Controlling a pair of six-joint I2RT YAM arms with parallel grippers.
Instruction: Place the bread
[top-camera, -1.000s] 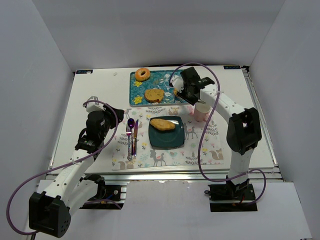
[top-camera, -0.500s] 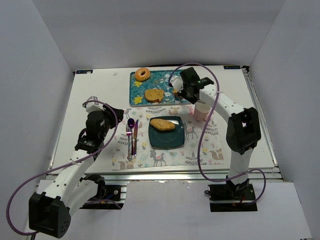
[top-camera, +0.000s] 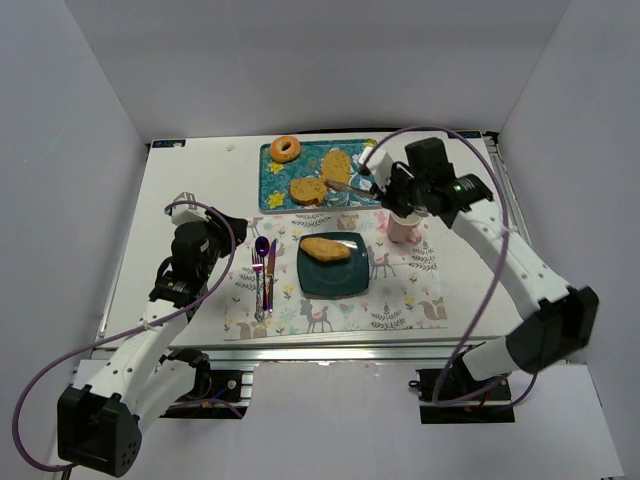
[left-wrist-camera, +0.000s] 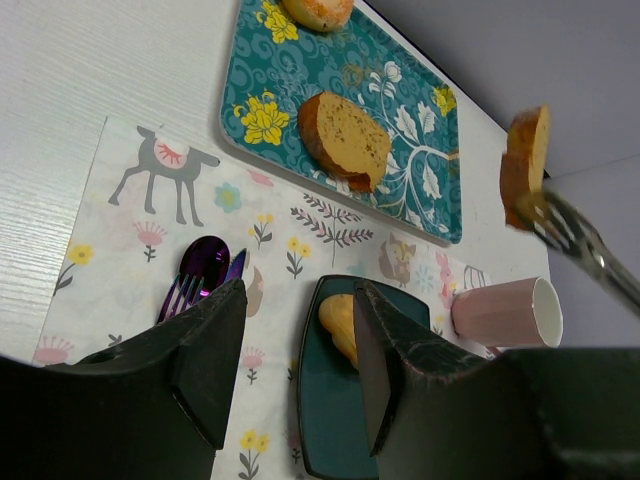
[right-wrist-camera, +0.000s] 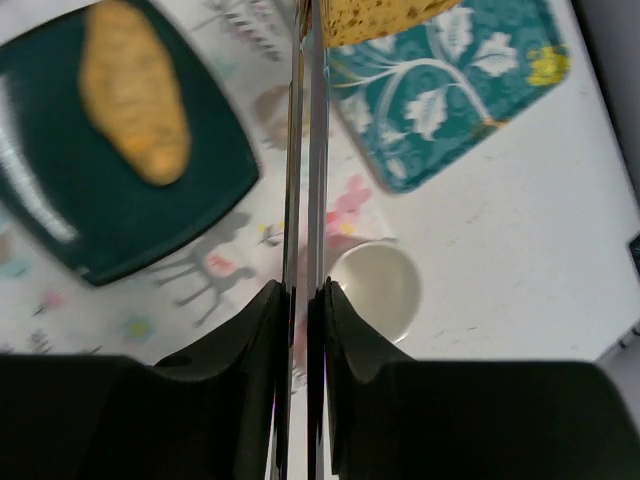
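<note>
Count: 2 pcs bread. Lifted slice (top-camera: 336, 165) pinched in tongs (top-camera: 352, 187), up over back-right part of tray (top-camera: 272, 185), clear of it. Tray slice (top-camera: 308, 189) lying flat mid-tray. Also 1 bagel (top-camera: 286, 148) at tray's back-left corner, 1 pastry (top-camera: 326, 249) on 1 dark plate (top-camera: 340, 282), 1 pink cup (top-camera: 402, 228) just right of plate, 3 pcs cutlery (top-camera: 269, 270) left of plate, all on 1 placemat (top-camera: 400, 290).

Vs earlier frame: right gripper (right-wrist-camera: 305, 292) then low over tray; now raised w/ lifted slice, swung out right at elbow, stretched diagonally.

Grip: right gripper clamped on tongs, fingers nearly together. Left gripper (left-wrist-camera: 297, 320) half open, nothing between, hovering over placemat's left side, arm bent, unmoved.
</note>
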